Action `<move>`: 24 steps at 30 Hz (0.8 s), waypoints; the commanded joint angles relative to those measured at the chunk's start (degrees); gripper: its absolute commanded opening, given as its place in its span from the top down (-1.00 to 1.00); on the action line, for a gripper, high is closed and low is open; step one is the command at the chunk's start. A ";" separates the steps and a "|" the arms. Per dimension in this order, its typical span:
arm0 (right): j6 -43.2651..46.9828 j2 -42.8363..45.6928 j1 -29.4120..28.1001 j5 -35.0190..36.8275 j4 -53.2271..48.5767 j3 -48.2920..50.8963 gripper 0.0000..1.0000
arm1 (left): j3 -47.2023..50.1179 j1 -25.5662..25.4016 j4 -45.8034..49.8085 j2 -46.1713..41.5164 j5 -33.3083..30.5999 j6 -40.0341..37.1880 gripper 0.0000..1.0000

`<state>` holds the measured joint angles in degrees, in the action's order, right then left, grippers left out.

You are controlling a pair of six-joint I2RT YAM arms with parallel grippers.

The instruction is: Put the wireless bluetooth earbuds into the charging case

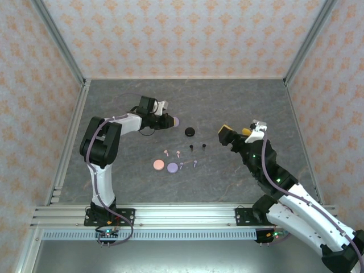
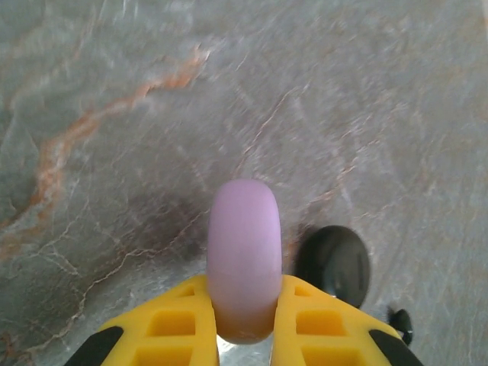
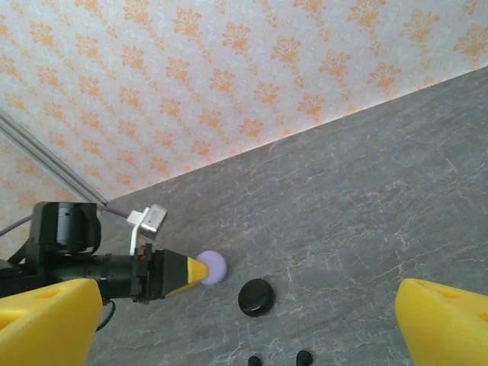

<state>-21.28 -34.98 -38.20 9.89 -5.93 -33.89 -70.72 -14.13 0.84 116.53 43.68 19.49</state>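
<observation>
Earbuds (image 1: pixel 178 153): lying loose near the middle of the worktop (image 1: pixel 239 102), a little toward the near edge, not sitting in any jaws yet.

Starting at the left gripper (image 2: pixel 244 309): pinching a lilac case (image 2: pixel 244 252) tilted with a flat face turned upward, jaws closed narrow on its two flat sides, left of the middle and toward the far edge. Lying flat just beside it, a black case (image 2: pixel 333 263). Holding nothing in the right gripper (image 1: pixel 235 133), jaws spread wide, hanging right of the middle.

Going further out: two black buds (image 1: pixel 191 148) resting just on the near side of the black case, then two pinkish buds (image 1: pixel 166 152) and two lilac buds (image 1: pixel 195 163), all well apart from both grippers. Lying close by, a pink case (image 1: pixel 158 165) and a second lilac case (image 1: pixel 173 167), touching or nearly so.

Guessing about handling: most likely weighing next to nothing, feeling hard and smooth, and not bending. Likely slipping or popping away under a hard squeeze. Probably best pinching each bud gently across its round head, coming straight down with jaws closing almost all the way. Stems mostly pointing toward the near edge.
</observation>
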 commanded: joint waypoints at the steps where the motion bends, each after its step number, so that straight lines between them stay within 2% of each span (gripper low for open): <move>1: 1.59 0.46 0.13 -1.39 -1.47 -0.94 -0.98 | -2.40 0.33 1.55 0.45 2.11 1.19 1.00; 6: 1.90 0.50 0.08 -3.31 -1.79 -0.93 -0.98 | -3.76 0.34 3.82 2.01 2.02 -0.26 0.98; 10: 3.32 0.04 0.14 -4.00 -3.40 -1.89 -0.98 | -4.88 0.33 7.15 2.38 0.00 -2.44 0.55; 18: 8.31 -2.81 0.11 -3.46 -12.66 -7.55 -0.98 | -5.71 0.40 10.95 0.17 -4.06 -5.25 0.14; 24: 12.44 -7.38 0.02 -5.41 -20.84 -12.64 -0.99 | -1.97 0.67 9.40 -8.16 -9.82 -5.56 -0.16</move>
<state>-12.12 -40.56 -38.20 5.72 -20.01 -43.33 -73.87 -14.09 10.00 115.46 38.09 14.94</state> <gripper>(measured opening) 0.993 0.565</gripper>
